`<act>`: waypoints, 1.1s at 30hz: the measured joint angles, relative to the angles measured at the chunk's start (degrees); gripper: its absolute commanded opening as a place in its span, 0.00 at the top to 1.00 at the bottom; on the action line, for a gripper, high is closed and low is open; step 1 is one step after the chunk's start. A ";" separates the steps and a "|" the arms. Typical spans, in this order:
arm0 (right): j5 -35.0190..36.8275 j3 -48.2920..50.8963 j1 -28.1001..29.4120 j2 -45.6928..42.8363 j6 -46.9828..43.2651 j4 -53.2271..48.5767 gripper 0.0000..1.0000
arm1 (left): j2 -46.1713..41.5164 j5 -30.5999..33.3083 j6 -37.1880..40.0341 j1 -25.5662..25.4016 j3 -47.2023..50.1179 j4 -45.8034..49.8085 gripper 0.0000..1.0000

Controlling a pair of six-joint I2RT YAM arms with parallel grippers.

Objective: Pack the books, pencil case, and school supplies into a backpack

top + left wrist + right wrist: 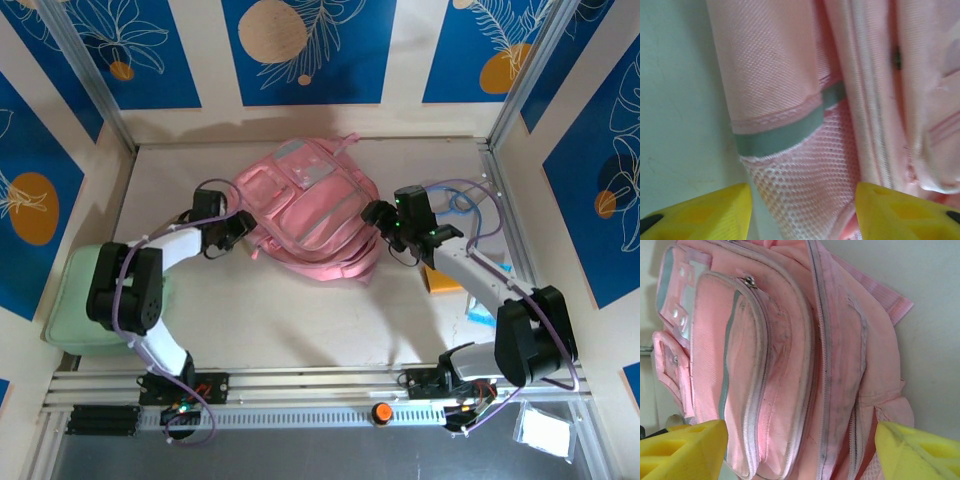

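The pink backpack [310, 215] lies flat at the table's middle back, front pockets up and main zip open. My left gripper [238, 232] is at its left edge. In the left wrist view it [801, 200] stands open, and its yellow fingers [715, 212] straddle the mesh side pocket [805, 175] below a grey trim band [785, 135]. My right gripper [378, 215] is at the backpack's right edge. Seen from the right wrist, it [801, 445] is open wide, its fingertips on either side of the backpack [790, 350]. The pencil case is out of view. An orange-yellow flat item [440, 281], perhaps one of the books, lies partly under the right arm.
A pale green pad [75, 300] sits at the left edge beside the left arm. A pale blue and white item [482, 305] lies by the right arm. A clear plastic bag [547, 432] rests at the front right. Walls enclose the table on three sides.
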State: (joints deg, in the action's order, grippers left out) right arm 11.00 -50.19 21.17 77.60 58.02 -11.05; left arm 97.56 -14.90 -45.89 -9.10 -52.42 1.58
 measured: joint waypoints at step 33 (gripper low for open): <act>-9.49 -16.50 -2.75 24.63 -6.88 -8.04 0.52 | -4.94 -4.76 -3.06 -0.20 -0.55 -0.50 1.00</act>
State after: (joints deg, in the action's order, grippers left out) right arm 1.52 -66.70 18.41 102.24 51.13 -19.09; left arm 92.62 -19.66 -48.95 -9.30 -52.97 1.08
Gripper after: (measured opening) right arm 0.483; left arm 0.065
